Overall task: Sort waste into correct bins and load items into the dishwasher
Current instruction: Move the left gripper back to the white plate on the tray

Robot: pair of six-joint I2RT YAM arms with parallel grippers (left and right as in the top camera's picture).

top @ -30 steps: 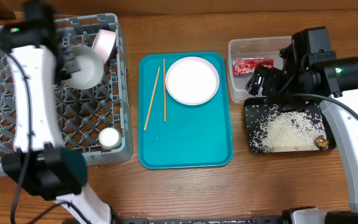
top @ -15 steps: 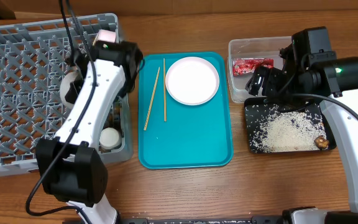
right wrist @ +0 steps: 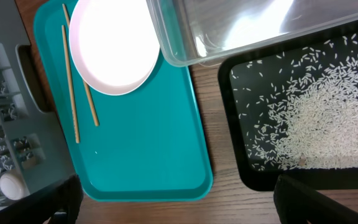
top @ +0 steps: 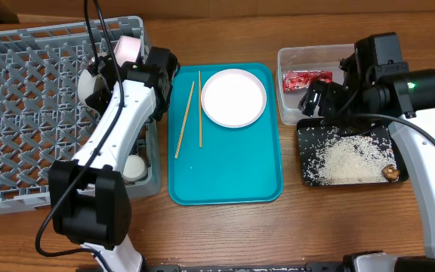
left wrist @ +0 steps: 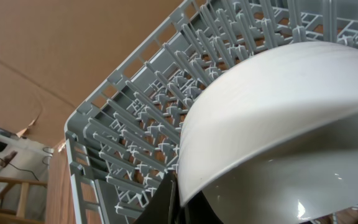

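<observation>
Far to my left sits the grey dish rack point(top: 21, 113), its open lattice floor showing. My left gripper point(left wrist: 178, 200) is over the rack's far right part, clenched on the rim of the white bowl point(left wrist: 278, 118). One dark finger lies outside the rim and more dark shows just inside it (the bowl fills the right part of the wrist view, with rack pegs behind). From overhead my own arm covers most of that bowl, and only a white curve shows beside the wrist. Just beyond it a pink dish point(top: 127, 49) stands tilted on edge near the rack's far right corner. Nearer me, along the rack's right wall, a small cup point(top: 134, 168) sits in the rack, partly behind my arm.

Next comes the teal tray point(top: 225, 177) on the wooden table point(top: 225, 227). Two chopsticks point(top: 184, 119) lie lengthwise on its left part, close at the far ends and splayed at the near ends. The round plate point(top: 233, 97) lies flat in its far right corner.

Right of the tray, the clear tub point(top: 293, 57) holds the red-and-white wrapper point(top: 306, 78). My right gripper point(right wrist: 176, 193) hangs above the seam between tub and black tray point(top: 305, 162), fingers spread wide with nothing between them. The black tray, just nearer me than the tub, carries a spread of rice point(top: 350, 160) and a brown lump point(top: 390, 172) in its near right corner.
</observation>
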